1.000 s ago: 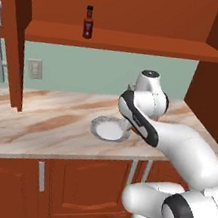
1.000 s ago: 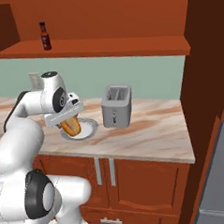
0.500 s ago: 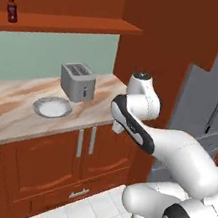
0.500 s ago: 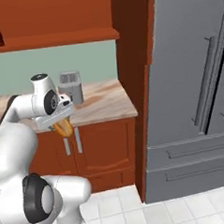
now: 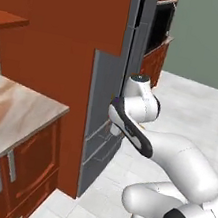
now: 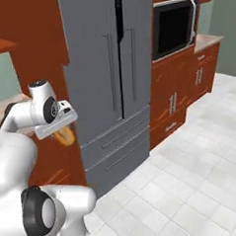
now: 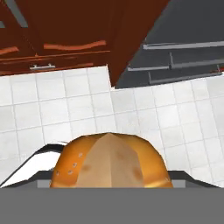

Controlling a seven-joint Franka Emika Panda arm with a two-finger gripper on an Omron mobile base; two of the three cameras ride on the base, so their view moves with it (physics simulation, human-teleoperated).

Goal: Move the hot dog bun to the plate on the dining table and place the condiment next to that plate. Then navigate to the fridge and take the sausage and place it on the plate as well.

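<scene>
The hot dog bun (image 6: 65,135) is being held in the gripper (image 6: 61,129), whose jaws are standing wide around the golden-orange roll; in the hand view the bun (image 7: 111,161) is being seen close up, with white floor tiles (image 7: 78,109) below it. The fingertips themselves are being hidden by the bun, so the exact contact cannot be made out. The arm is being carried low and tucked near the base, in front of the grey fridge (image 6: 110,81), whose doors are being seen shut, with red-brown cabinets (image 6: 185,91) and a dark wall oven (image 6: 174,27) to its right. A marble counter (image 5: 8,113) is being seen at the left of the left base view.

The step in hand is probably being the carrying of the bun toward the dining table and its plate. To do it well, the grip is being best kept steady and the bun kept level, with the arm held close so that nothing is being struck while the base is being driven. The bun is being best lowered only once the plate is lying directly beneath it.
</scene>
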